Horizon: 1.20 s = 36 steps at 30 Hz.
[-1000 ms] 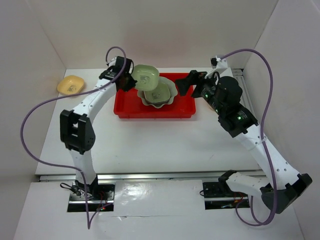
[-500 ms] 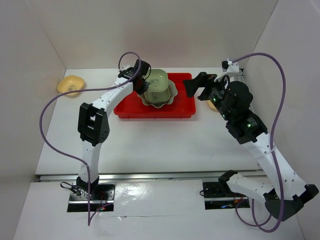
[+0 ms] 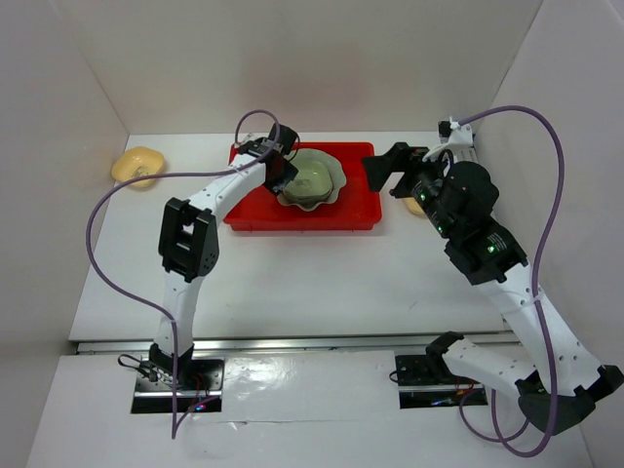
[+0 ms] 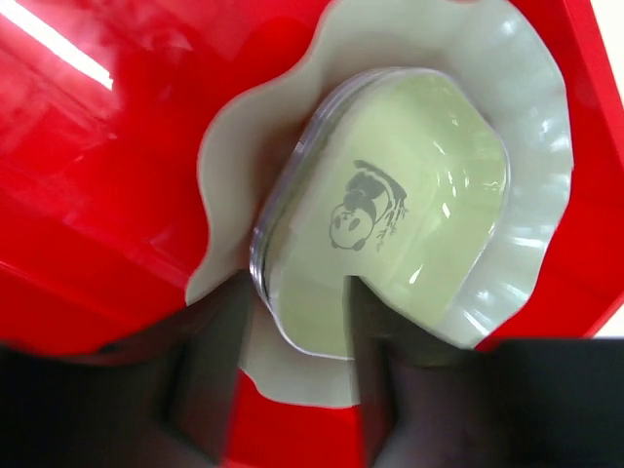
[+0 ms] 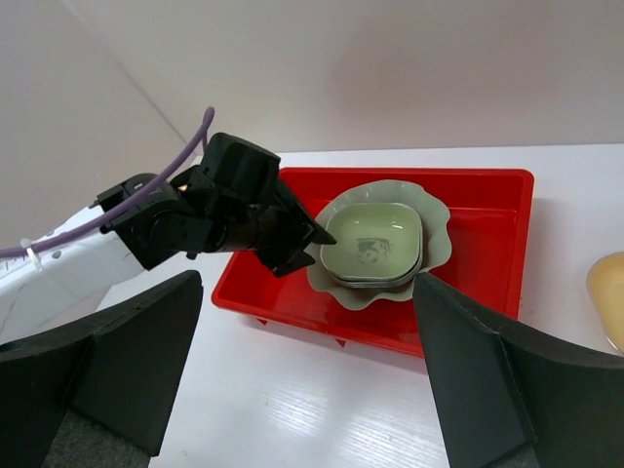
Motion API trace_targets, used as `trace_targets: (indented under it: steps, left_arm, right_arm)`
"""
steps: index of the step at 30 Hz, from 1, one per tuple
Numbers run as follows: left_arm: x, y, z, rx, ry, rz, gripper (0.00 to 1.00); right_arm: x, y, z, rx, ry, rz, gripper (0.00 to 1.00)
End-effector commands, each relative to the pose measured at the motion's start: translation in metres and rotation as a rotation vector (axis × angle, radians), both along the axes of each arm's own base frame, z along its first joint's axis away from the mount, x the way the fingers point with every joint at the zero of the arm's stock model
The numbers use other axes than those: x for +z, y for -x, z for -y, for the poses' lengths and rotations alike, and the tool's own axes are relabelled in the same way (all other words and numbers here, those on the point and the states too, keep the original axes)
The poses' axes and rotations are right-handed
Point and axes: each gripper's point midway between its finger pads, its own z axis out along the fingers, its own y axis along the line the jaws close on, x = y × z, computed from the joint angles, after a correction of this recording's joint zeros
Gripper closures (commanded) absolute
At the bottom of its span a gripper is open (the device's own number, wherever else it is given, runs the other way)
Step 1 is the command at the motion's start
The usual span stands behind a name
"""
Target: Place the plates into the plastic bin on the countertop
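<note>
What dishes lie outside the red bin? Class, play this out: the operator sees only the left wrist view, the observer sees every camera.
Observer: A yellow dish sits on the countertop, far left of the red bin.
Operator: Is that the only one out?
Observer: No, a second yellow dish lies just right of the bin.
Operator: Where is the right tool?
Observer: The right tool hovers near the bin's right end, open and empty.
</note>
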Motion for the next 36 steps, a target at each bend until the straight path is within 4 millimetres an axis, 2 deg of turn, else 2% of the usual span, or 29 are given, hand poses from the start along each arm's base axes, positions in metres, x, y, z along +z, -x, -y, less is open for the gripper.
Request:
trace_targets:
  steps: [1,6,7,9,10,11,12,13,14,15,16,17,18,19,20,21,22,23,24,25,26,27,28,29,30,32,34,36]
  left_arm:
    - [0.045,-0.007,0.014,-0.016,0.027,0.117,0.39]
    - [0.063,-0.009,0.019,-0.048,0.044,0.152,0.31]
    - [0.081,-0.007,0.018,-0.048,0.058,0.181,0.31]
    - [0.089,0.001,0.020,-0.083,0.045,0.195,0.27]
    - [0.099,0.001,0.020,-0.095,0.045,0.218,0.25]
    - [0.108,0.006,0.024,-0.117,0.042,0.235,0.21]
    - [0.128,0.011,0.020,-0.148,0.028,0.271,0.13]
    - [0.138,0.017,0.020,-0.164,0.010,0.285,0.00]
    - [0.147,0.021,0.015,-0.176,-0.009,0.299,0.00]
    - [0.160,0.030,0.004,-0.195,-0.057,0.317,0.00]
    - [0.164,0.036,-0.001,-0.206,-0.081,0.320,0.00]
    - [0.169,0.041,-0.007,-0.217,-0.103,0.328,0.00]
    - [0.163,0.048,-0.011,-0.241,-0.131,0.312,0.00]
    - [0.163,0.054,-0.015,-0.299,-0.157,0.305,0.00]
    - [0.170,0.056,-0.028,-0.310,-0.156,0.312,0.00]
    - [0.161,0.059,-0.035,-0.338,-0.159,0.285,0.00]
    - [0.154,0.067,-0.041,-0.378,-0.169,0.245,0.00]
    - [0.155,0.072,-0.052,-0.363,-0.172,0.235,0.00]
    - [0.153,0.075,-0.066,-0.351,-0.180,0.217,0.00]
    - [0.139,0.084,-0.071,-0.367,-0.182,0.179,0.00]
    - [0.137,0.090,-0.076,-0.376,-0.186,0.177,0.00]
    - [0.148,0.098,-0.083,-0.377,-0.181,0.214,0.00]
    - [0.131,0.108,-0.085,-0.397,-0.185,0.182,0.00]
    - [0.129,0.114,-0.085,-0.417,-0.184,0.191,0.00]
    - [0.130,0.117,-0.086,-0.416,-0.182,0.203,0.00]
    - [0.130,0.132,-0.089,-0.425,-0.172,0.206,0.00]
    - [0.134,0.149,-0.089,-0.432,-0.144,0.220,0.00]
    - [0.140,0.162,-0.086,-0.453,-0.125,0.248,0.00]
  right_arm:
    - [0.011,0.005,0.002,-0.001,0.001,0.026,0.05]
    - [0.006,0.002,0.005,-0.021,0.007,0.016,0.05]
    - [0.006,0.001,0.008,-0.039,0.007,0.016,0.05]
    - [-0.013,-0.011,0.020,-0.124,0.033,-0.023,0.02]
    - [-0.031,-0.022,0.019,-0.157,0.051,-0.065,0.00]
    - [-0.047,-0.031,0.032,-0.233,0.082,-0.104,0.00]
    - [-0.067,-0.041,0.044,-0.292,0.069,-0.163,0.00]
    - [-0.089,-0.052,0.049,-0.322,0.084,-0.215,0.00]
    - [-0.104,-0.058,0.053,-0.333,0.083,-0.252,0.00]
    - [-0.128,-0.069,0.075,-0.383,0.050,-0.318,0.00]
    - [-0.141,-0.077,0.087,-0.388,0.022,-0.352,0.00]
    - [-0.158,-0.088,0.091,-0.342,-0.022,-0.401,0.00]
    - [-0.168,-0.098,0.132,-0.427,-0.073,-0.423,0.00]
    - [-0.184,-0.101,0.144,-0.443,-0.082,-0.451,0.02]
    - [-0.200,-0.109,0.155,-0.472,-0.081,-0.483,0.02]
    - [-0.208,-0.115,0.168,-0.505,-0.084,-0.505,0.02]
    - [-0.208,-0.122,0.177,-0.531,-0.083,-0.518,0.02]
    - [-0.218,-0.127,0.186,-0.560,-0.077,-0.549,0.02]
    - [-0.240,-0.133,0.203,-0.608,-0.071,-0.602,0.02]
    - [-0.247,-0.136,0.211,-0.631,-0.090,-0.620,0.02]
    - [-0.255,-0.139,0.218,-0.641,-0.096,-0.634,0.02]
    - [-0.270,-0.144,0.224,-0.650,-0.110,-0.656,0.04]
    - [-0.274,-0.147,0.236,-0.669,-0.135,-0.656,0.04]
    - [-0.280,-0.150,0.236,-0.670,-0.135,-0.660,0.05]
    - [-0.290,-0.155,0.242,-0.685,-0.147,-0.677,0.05]
    - [-0.295,-0.163,0.246,-0.699,-0.151,-0.685,0.06]
    - [-0.312,-0.168,0.248,-0.710,-0.142,-0.727,0.08]
    - [-0.316,-0.174,0.252,-0.722,-0.137,-0.726,0.09]
